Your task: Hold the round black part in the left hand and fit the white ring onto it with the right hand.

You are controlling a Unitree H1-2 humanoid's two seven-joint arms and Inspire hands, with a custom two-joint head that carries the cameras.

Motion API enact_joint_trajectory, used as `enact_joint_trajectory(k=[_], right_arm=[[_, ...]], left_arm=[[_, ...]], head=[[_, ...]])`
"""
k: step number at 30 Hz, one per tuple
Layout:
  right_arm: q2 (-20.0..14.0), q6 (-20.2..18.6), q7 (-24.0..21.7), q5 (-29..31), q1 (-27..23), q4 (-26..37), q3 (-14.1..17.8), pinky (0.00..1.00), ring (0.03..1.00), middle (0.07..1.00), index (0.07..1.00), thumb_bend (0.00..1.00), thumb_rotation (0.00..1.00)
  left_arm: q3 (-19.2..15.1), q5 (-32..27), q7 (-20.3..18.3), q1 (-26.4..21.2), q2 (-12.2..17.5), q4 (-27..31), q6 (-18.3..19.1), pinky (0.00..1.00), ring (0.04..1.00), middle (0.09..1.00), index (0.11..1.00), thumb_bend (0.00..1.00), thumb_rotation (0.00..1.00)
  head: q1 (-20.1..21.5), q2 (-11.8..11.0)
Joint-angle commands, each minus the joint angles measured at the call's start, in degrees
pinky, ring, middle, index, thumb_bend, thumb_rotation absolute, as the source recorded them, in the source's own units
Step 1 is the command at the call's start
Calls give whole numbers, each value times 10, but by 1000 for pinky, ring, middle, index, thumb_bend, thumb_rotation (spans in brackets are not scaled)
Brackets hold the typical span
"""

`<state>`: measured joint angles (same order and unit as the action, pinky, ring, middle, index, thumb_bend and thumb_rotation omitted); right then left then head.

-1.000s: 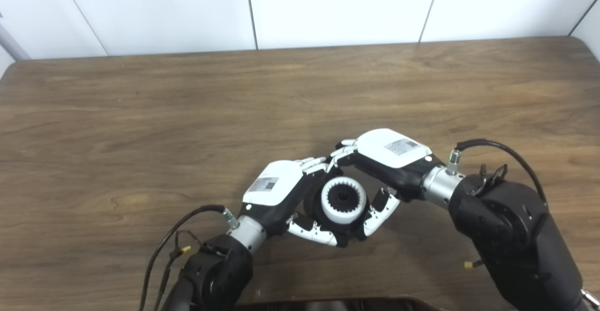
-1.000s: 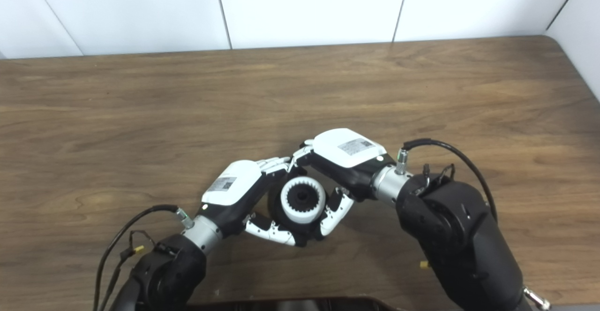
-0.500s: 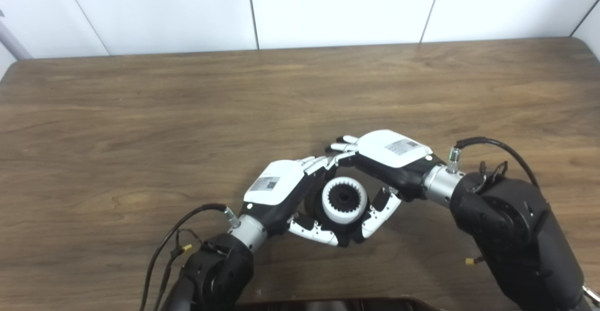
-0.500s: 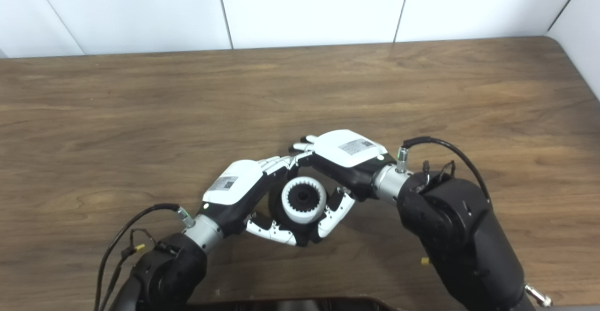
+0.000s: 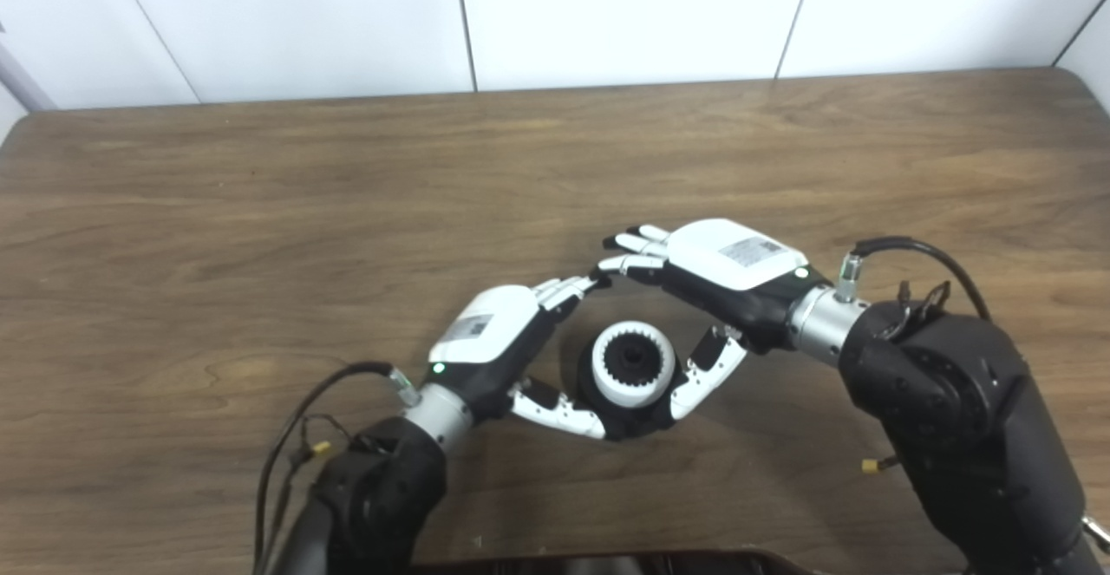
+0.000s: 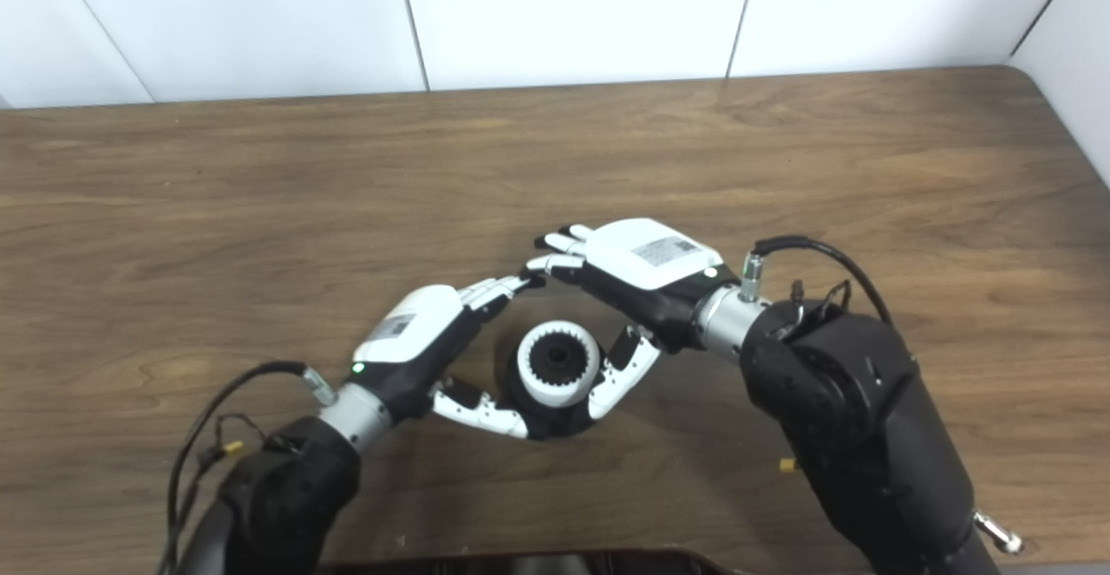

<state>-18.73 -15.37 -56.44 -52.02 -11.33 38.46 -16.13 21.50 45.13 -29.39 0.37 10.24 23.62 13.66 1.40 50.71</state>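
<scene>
A broad table (image 5: 260, 211) of brown wood grain fills the scene, with white wall panels (image 5: 607, 11) along its far edge. Near the middle of its near half, two black arms end in white-backed robot hands that arch toward each other over the work. The right robot hand (image 5: 711, 280) comes in from the right with its fingers (image 5: 629, 250) stretched out straight and apart toward the left, holding nothing; its thumb (image 5: 707, 375) reaches down just beside the right side of the assembly. The left robot hand (image 5: 499, 341) comes in from the left, likewise spread, its fingers (image 5: 568, 289) pointing up toward the right hand's fingertips and its thumb (image 5: 559, 410) lying just beside the black part's near left edge; whether either thumb touches it I cannot tell. Between the two hands sits the round black part (image 5: 629, 414) on the table, with the white ring (image 5: 633, 367) seated on top of it. The ring is a thick, smooth white collar with small teeth around its inner edge, and a dark toothed hub (image 5: 632, 358) shows through its middle.
</scene>
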Motion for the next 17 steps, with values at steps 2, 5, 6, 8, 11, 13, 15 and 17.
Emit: enact_joint_trajectory(k=[2, 5, 6, 8, 11, 13, 15, 17], right_arm=[[0, -11, -3, 3, -25, 27, 11, 944, 1000, 979, 879, 1000, 353], [-4, -22, -15, 5, -28, 34, 15, 949, 998, 984, 882, 1000, 353], [-5, -26, -16, 7, -28, 36, 18, 950, 996, 984, 882, 1000, 351], [-6, -34, -18, 13, -28, 40, 25, 941, 988, 979, 877, 1000, 347], [-9, -51, -24, 24, -28, 48, 40, 940, 997, 982, 881, 1000, 344], [-12, -64, -27, 29, -29, 52, 49, 939, 1000, 984, 884, 1000, 347], [-15, -73, -29, 35, -28, 54, 55, 929, 998, 983, 883, 1000, 349], [-21, -83, -26, 47, -26, 51, 63, 934, 995, 985, 884, 1000, 347]], left_arm=[[-24, -9, -29, -4, 23, 29, 46, 904, 941, 943, 945, 1000, 403], [-43, -25, -52, -7, 35, 62, 70, 896, 957, 957, 952, 1000, 398], [-50, -31, -56, -7, 39, 72, 77, 891, 957, 959, 958, 1000, 403], [-60, -38, -60, -8, 49, 85, 85, 879, 953, 959, 967, 1000, 419], [-78, -55, -62, -10, 63, 97, 99, 876, 959, 964, 976, 1000, 414], [-89, -66, -65, -11, 72, 103, 107, 873, 966, 972, 985, 1000, 416], [-95, -75, -63, -11, 77, 105, 110, 862, 959, 969, 987, 1000, 405], [-104, -87, -60, -7, 82, 105, 113, 850, 954, 968, 993, 1000, 394]], head=[[2, -3], [3, -6], [4, -7], [6, -10], [7, -13], [7, -13], [8, -18], [10, -22]])
